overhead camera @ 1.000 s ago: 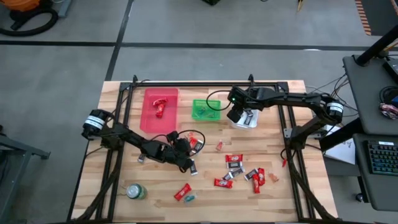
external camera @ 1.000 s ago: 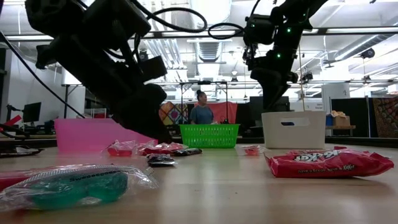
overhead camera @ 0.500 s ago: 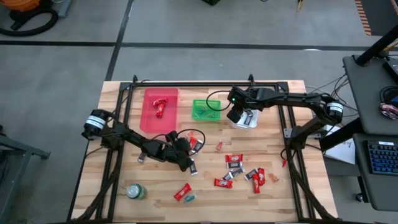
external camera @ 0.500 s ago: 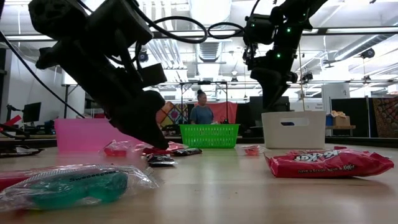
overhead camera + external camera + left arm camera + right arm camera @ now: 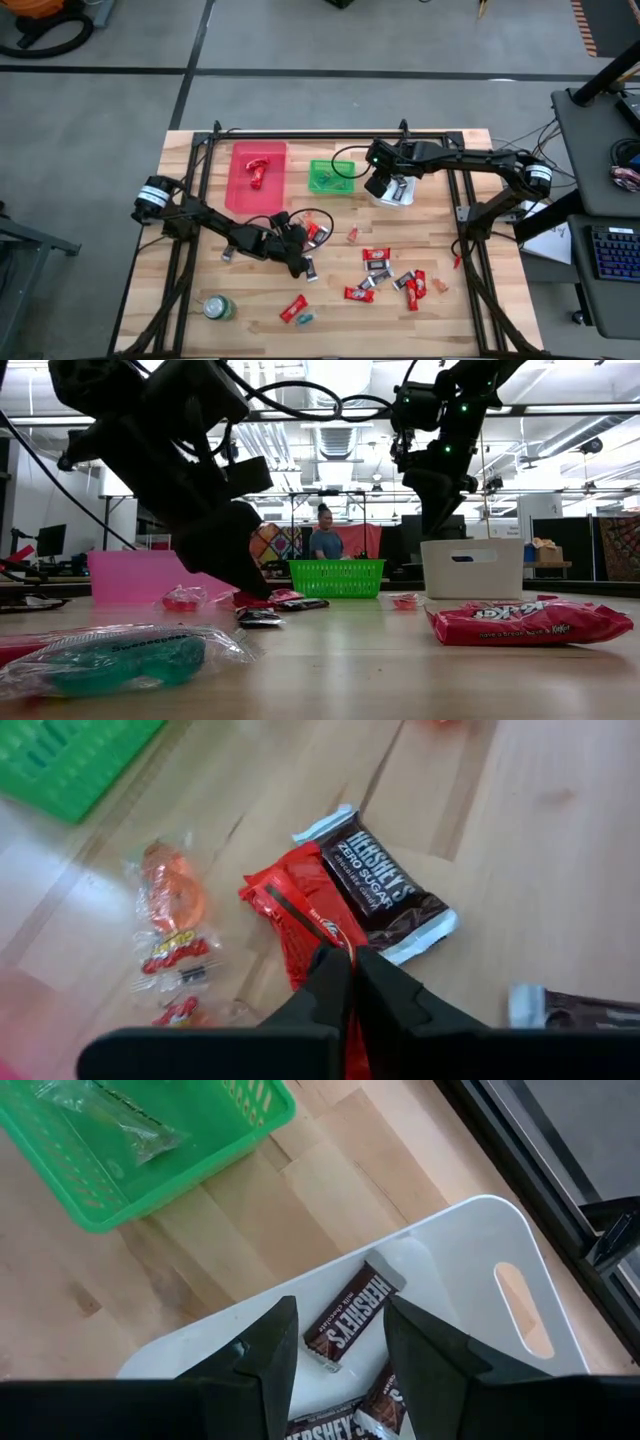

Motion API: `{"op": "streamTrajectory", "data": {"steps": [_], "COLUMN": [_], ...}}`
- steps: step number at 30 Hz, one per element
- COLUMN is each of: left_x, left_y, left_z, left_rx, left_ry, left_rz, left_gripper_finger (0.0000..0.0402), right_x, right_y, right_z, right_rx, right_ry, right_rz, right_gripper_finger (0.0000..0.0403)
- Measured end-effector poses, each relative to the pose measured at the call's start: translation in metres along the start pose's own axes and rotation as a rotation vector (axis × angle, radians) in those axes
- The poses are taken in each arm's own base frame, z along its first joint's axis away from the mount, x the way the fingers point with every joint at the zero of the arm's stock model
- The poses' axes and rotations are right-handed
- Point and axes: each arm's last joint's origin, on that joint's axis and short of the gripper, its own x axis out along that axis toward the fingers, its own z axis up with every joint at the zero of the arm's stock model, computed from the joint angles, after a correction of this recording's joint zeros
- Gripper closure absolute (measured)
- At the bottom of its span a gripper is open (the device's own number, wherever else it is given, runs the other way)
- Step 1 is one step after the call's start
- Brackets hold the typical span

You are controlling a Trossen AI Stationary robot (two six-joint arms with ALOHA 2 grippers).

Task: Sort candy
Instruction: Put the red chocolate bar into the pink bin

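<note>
My left gripper is down at the table left of the middle, shut on a red-wrapped candy. A dark brown-and-silver Hershey's candy lies right beside it, and orange-tinted clear-wrapped sweets lie on the wood nearby. My right gripper hovers open over the white bin, which holds several brown Hershey's candies. More red and brown candy is scattered on the table's near right. My left gripper pinches the red candy's near end between its two shut fingers. The fingers come slanting down from the table's left, along the wrapper. The candy still lies on the table, its far end next to the Hershey's candy.
A pink tray with a red candy and a green basket stand at the far side, left of the white bin. A round green can lies near the front left. A teal sweet and a red Kit Kat lie close to the low camera.
My left gripper has shut on the red candy while staying where it was, with a slight roll of the wrist. The small red sweets beside its tip have shifted a little on the table. My right arm has kept still.
</note>
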Motion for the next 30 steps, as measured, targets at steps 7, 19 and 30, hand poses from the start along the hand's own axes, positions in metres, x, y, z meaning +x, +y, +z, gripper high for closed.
{"op": "streamTrajectory", "data": {"steps": [7,19,30], "left_x": [-0.012,-0.015,-0.011], "left_y": [0.002,0.003,0.002], "left_z": [0.013,0.014,0.01], "left_rx": [0.03,0.041,-0.008], "left_ry": [0.011,0.045,0.051], "left_rz": [0.044,0.024,0.022], "left_gripper_finger": [0.0401,0.0398,0.0268], "right_x": [0.0,-0.001,-0.002], "right_y": [0.0,0.003,0.008], "right_z": [0.0,0.0,0.0], "right_rx": [0.0,-0.015,-0.027], "right_ry": [0.0,-0.012,-0.018], "right_rz": [0.0,0.007,0.015], "right_gripper_finger": [0.0259,0.0259,0.0259]}}
